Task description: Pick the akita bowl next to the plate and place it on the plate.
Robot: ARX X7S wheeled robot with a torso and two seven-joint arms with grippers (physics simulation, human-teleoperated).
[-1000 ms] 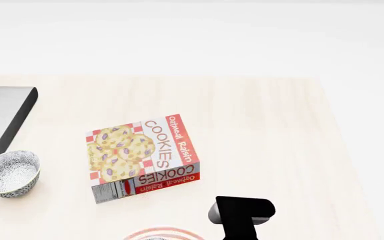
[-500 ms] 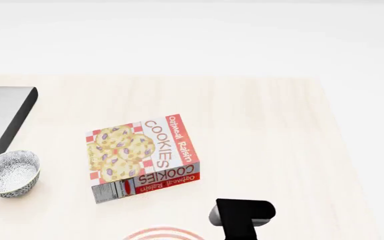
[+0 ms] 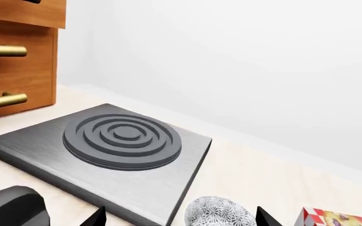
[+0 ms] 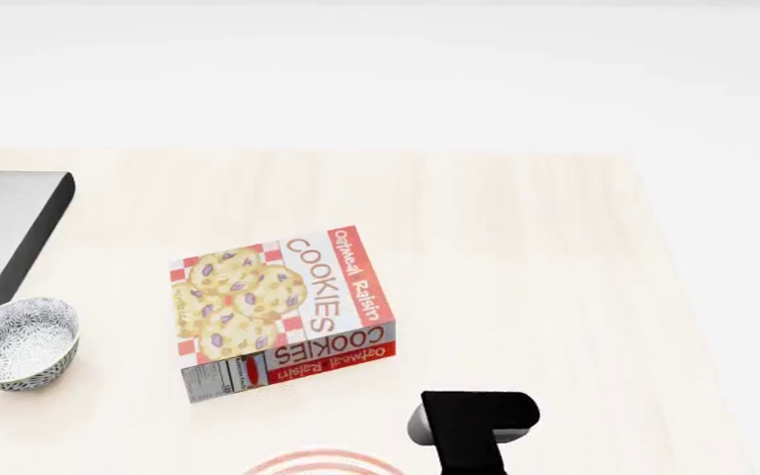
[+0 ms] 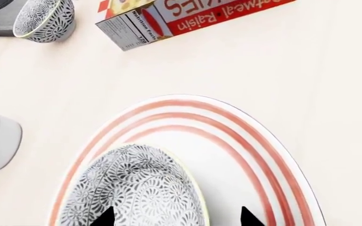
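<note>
Right tool (image 5: 176, 217), tips spread apart, hangs directly above the akita bowl (image 5: 134, 190), which sits on the plate (image 5: 275, 155); the plate lies just this side of the cookie box (image 5: 187, 16).

Left tool (image 3: 177, 221) also open.

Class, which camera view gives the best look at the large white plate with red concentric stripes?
The right wrist view: the large white plate with red concentric stripes fills the frame, with a speckled grey-and-white bowl on it. The head view shows only a sliver of its rim at the bottom edge. The left wrist view misses it.
</note>
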